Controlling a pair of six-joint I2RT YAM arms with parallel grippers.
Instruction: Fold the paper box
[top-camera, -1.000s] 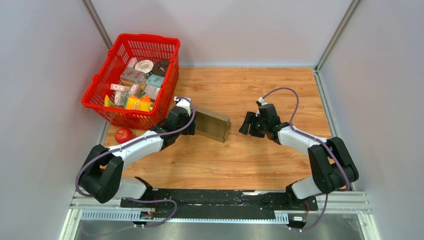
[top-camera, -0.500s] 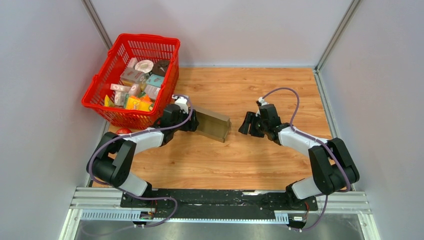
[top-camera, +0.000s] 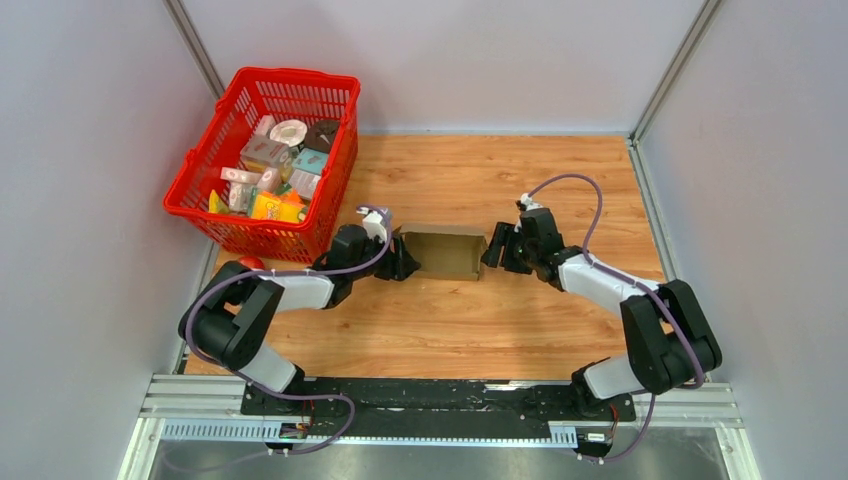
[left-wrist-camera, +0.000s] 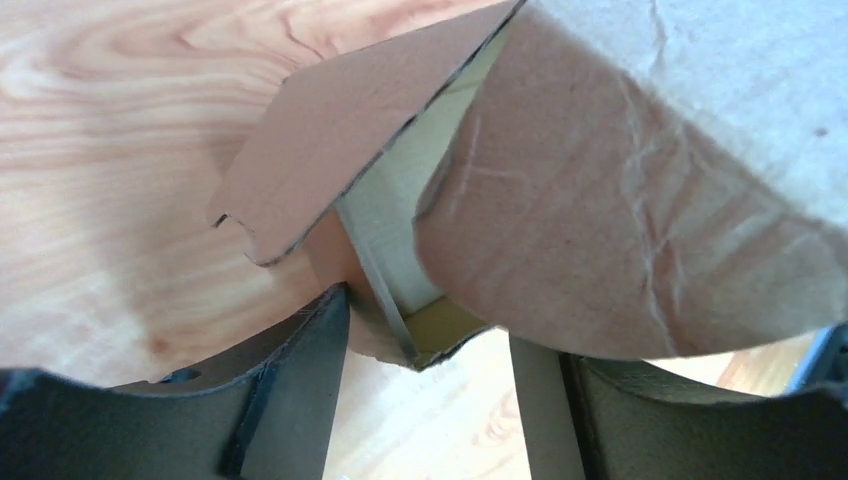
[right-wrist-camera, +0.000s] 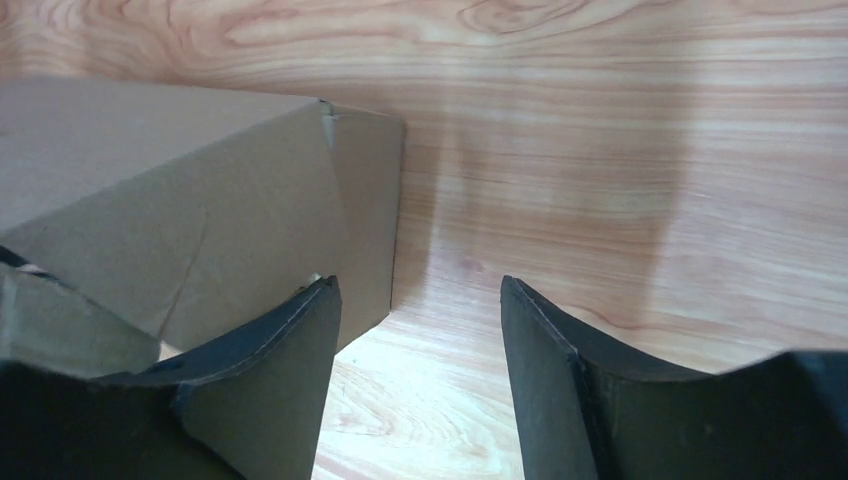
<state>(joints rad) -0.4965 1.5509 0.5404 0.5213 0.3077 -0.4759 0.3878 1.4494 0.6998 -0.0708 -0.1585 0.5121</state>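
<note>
1. In the middle of the table (top-camera: 470, 320), lying crosswise between the two arms: the paper box (top-camera: 447, 254), walls raised and seemingly open on top, so probably only partly folded.
2. At its left end: the left gripper (left-wrist-camera: 430, 330), fingers spread, with loose end flaps (left-wrist-camera: 330, 150) poking into the gap but not pinched. Placed there, most likely, to push or tuck those flaps inward.
3. At its right end: the right gripper (right-wrist-camera: 420, 300), likewise spread and holding nothing, one finger just beside the box corner. Probably stationed as a stop, to keep the box from sliding during work on the other end.
4. Off at the far left, well apart from the box: a red basket (top-camera: 265, 160) full of small packets.
5. Next, as a judgement: squaring the flaps before closing, with some risk of buckling the creased cardboard.
</note>
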